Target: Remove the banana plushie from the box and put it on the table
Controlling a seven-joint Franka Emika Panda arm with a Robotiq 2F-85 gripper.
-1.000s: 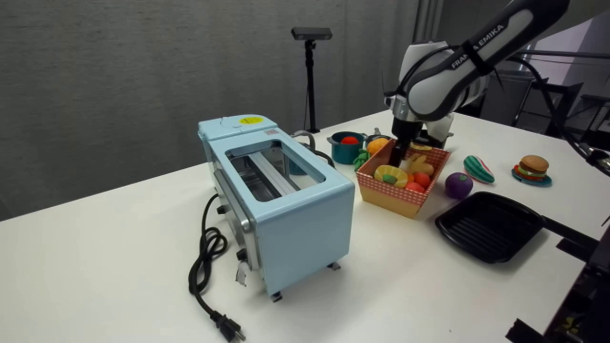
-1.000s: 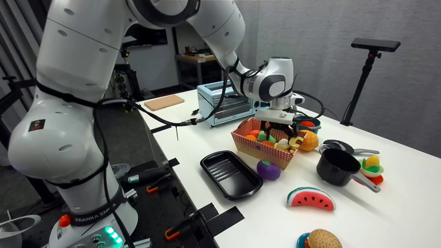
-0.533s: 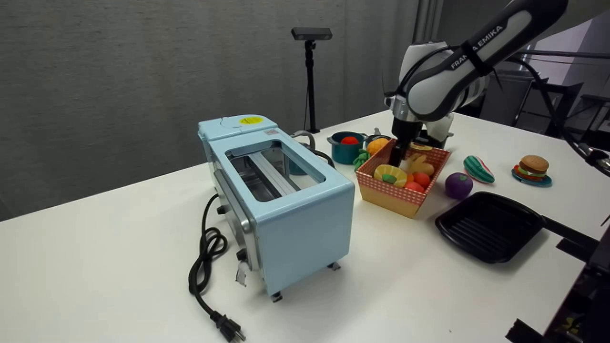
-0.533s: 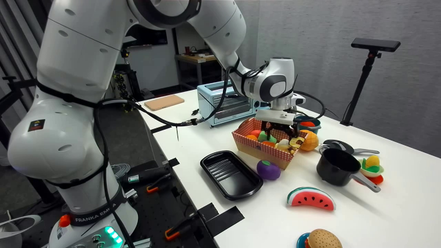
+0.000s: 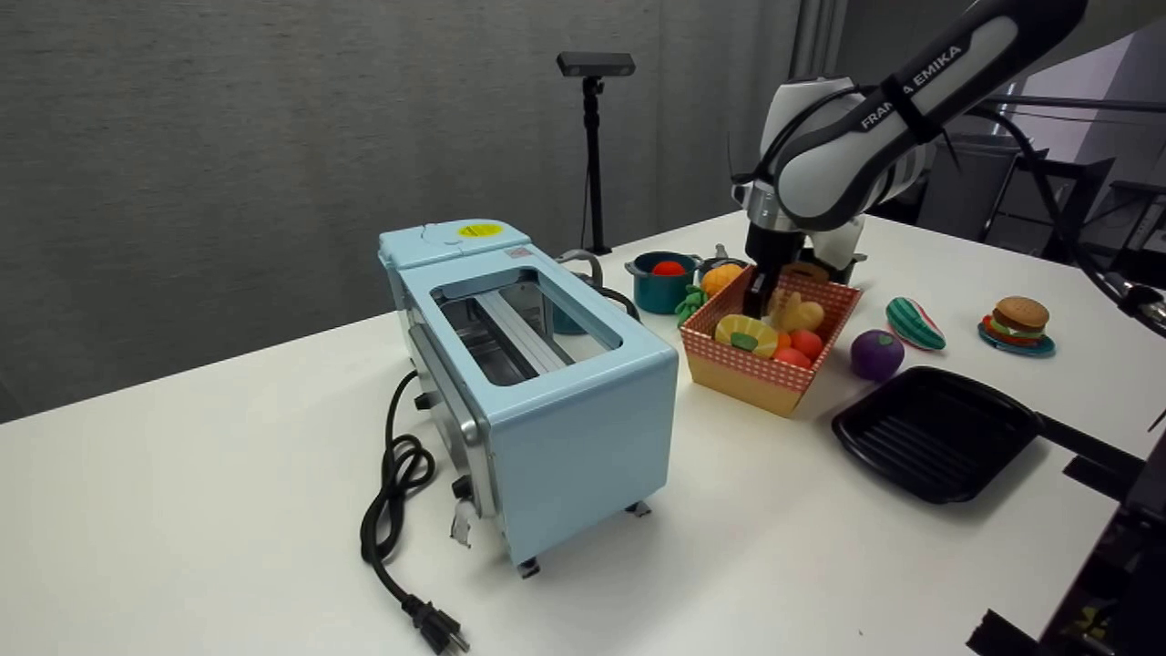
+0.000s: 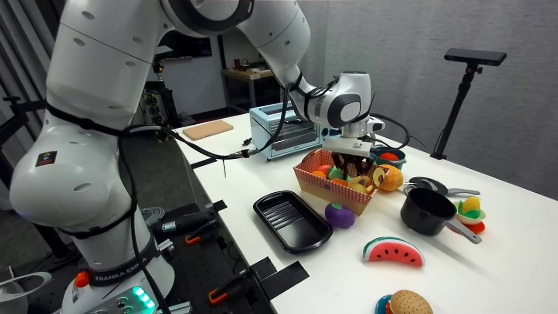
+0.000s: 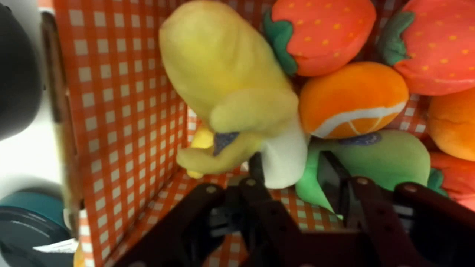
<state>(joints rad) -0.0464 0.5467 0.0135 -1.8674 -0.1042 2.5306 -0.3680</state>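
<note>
The Robotiq gripper (image 7: 293, 168) is down inside the gingham-lined box (image 6: 324, 194), and in an exterior view its 2 fingers (image 7: 333, 181) stand nearer together than they did 0.5 s ago: partway between spread and closed. The banana plushie (image 7: 237, 85) has shifted with that; it lies in the box, but a curled yellow peel flap now shows in that view where its white end was. The wrist view puts the white peeled end between the fingers, just beside the nearer finger, while the tip of a green plush toy (image 7: 386, 163) sits between it and the far finger. I cannot tell whether the pads press on the banana. I judge this to be the grasp, with lifting and setting down on the table (image 5: 273, 456) not yet done. The green toy could well get pinched too, or come up with the banana. Also in the box are 2 strawberry plushies (image 7: 326, 37) (image 7: 439, 48), an orange-slice plushie (image 7: 352, 100), a rounder orange toy (image 7: 454, 126) and a partly hidden red toy (image 7: 451, 178). Elsewhere, the teal pot (image 5: 663, 293) holds a red ball-like toy (image 5: 668, 269), the blue plate (image 5: 1041, 349) carries the toy burger (image 5: 1022, 314), and the black saucepan (image 6: 425, 218) is too dark inside to read.
</note>
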